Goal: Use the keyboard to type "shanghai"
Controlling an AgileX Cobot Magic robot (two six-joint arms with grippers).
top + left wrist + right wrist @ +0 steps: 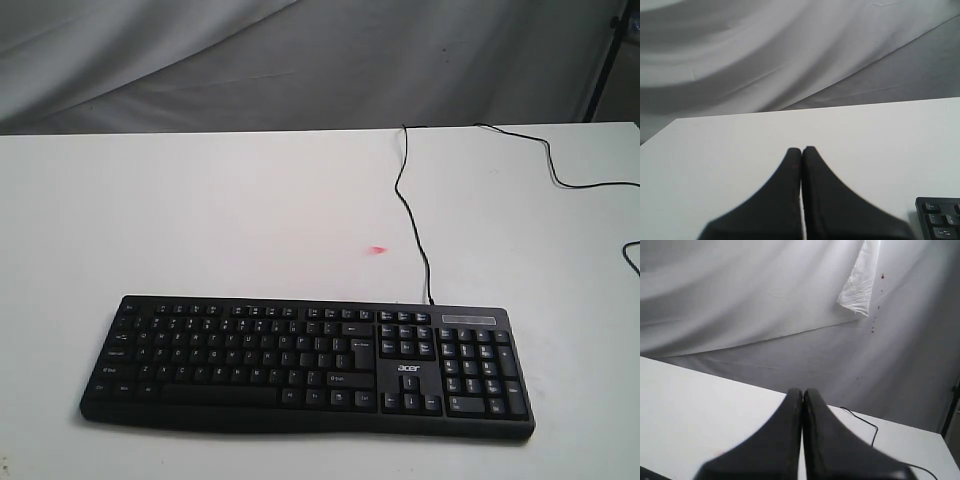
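Note:
A wide black keyboard (310, 365) with white legends, a number pad and an "acer" logo lies near the front edge of the white table (200, 220). Its thin black cable (408, 205) runs back from its far edge. One corner of the keyboard (940, 220) shows in the left wrist view, off to the side of my left gripper (802, 149), which is shut and empty above bare tabletop. My right gripper (802, 390) is shut too, holding nothing, over the table with the cable (865, 422) beyond it. Neither gripper appears in the exterior view.
A small pink-red mark (377, 250) lies on the table behind the keyboard. A second black cable (560, 170) loops across the back right corner. Grey-white cloth (300, 60) hangs behind the table, and a dark stand leg (605, 60) rises at the far right.

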